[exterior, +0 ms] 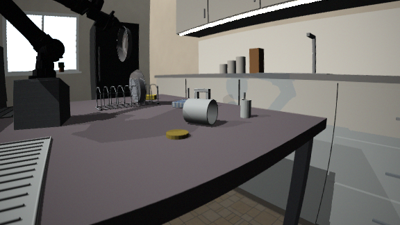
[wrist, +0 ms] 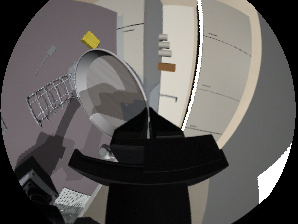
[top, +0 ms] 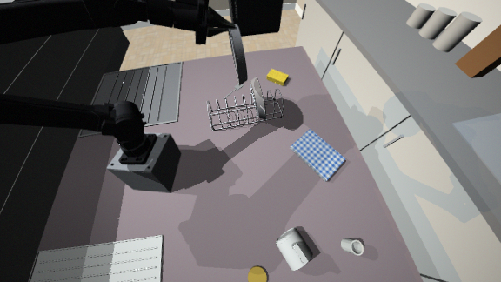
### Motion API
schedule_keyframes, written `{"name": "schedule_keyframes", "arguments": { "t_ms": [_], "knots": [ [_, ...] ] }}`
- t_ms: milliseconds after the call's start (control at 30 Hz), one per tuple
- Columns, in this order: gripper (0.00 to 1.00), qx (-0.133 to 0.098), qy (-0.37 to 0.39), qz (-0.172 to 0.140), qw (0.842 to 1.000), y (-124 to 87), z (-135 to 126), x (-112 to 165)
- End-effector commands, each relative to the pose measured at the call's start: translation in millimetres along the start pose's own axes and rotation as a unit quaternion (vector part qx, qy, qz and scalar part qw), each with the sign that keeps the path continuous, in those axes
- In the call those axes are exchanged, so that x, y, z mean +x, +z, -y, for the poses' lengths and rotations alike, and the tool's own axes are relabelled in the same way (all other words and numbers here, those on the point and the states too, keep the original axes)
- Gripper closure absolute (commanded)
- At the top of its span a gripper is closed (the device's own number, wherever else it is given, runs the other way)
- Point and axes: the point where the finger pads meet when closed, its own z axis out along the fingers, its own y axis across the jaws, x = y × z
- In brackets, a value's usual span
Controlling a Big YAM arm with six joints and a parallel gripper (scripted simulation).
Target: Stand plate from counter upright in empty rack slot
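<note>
My hand [top: 227,27] pinches the grey plate [top: 238,57] by its rim, edge-down in the air above the wire dish rack [top: 230,114] near the counter's far edge. It seems stiff, slick and breakable, so a rim grip needs care. The other plate [top: 257,98] stands slotted beyond.

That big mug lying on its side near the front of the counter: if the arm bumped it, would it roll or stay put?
The mug lies on its rounded wall, so a sideways nudge would probably start it rolling. Its handle points upward, so it would likely stop the roll once it came round to the counter. It looks rigid and would probably not deform.
</note>
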Motion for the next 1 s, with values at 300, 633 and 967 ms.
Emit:
{"name": "schedule_keyframes", "arguments": {
  "t_ms": [300, 633, 967],
  "knots": [
    [1.00, 0.033, 0.012, 0.006, 0.999, -5, 31, -3],
    [1.00, 0.003, 0.009, 0.012, 1.000, 2, -6, -5],
    [1.00, -0.010, 0.006, 0.011, 1.000, 6, -21, -5]
  ]
}}
